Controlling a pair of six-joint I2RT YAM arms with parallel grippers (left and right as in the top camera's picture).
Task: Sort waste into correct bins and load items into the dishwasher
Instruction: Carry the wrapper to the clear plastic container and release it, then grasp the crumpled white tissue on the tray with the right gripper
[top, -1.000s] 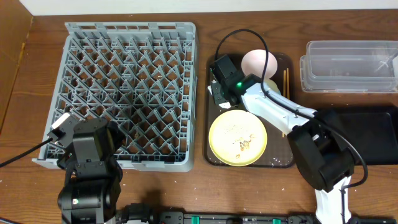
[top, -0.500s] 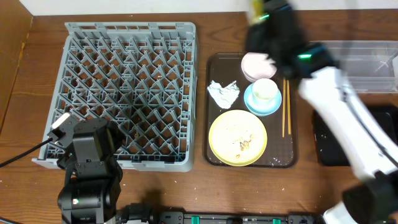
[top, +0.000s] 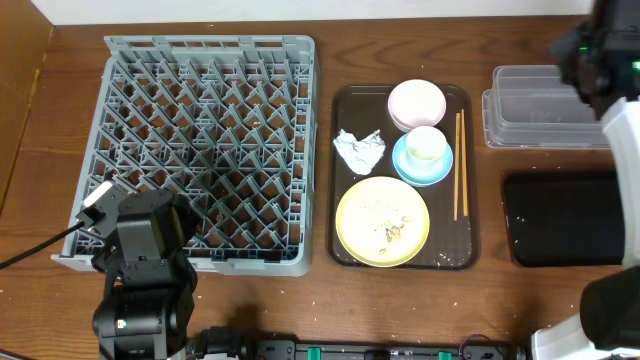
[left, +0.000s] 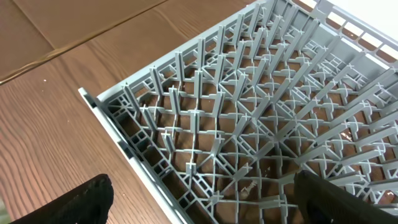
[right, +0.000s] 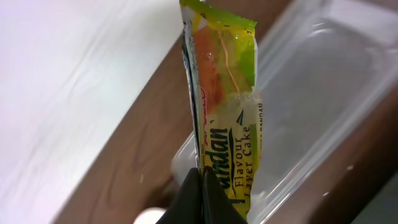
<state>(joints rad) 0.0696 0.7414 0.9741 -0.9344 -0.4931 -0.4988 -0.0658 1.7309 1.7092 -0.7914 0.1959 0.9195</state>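
Snack wrapper (right: 225, 118) pinched in right hand (right: 202, 182), over clear tub (right: 323, 81) edge

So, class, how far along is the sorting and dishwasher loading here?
Done: nothing; the grey lattice dish rack is empty. In hand: the right gripper grips the green-yellow snack wrapper at the clear plastic tub. Left: crumpled white tissue, crumbed pale-yellow plate, pale-pink bowl, white cup, blue saucer, wooden chopsticks, all on the dark-brown tray.

Bright even light, bkgd soft.
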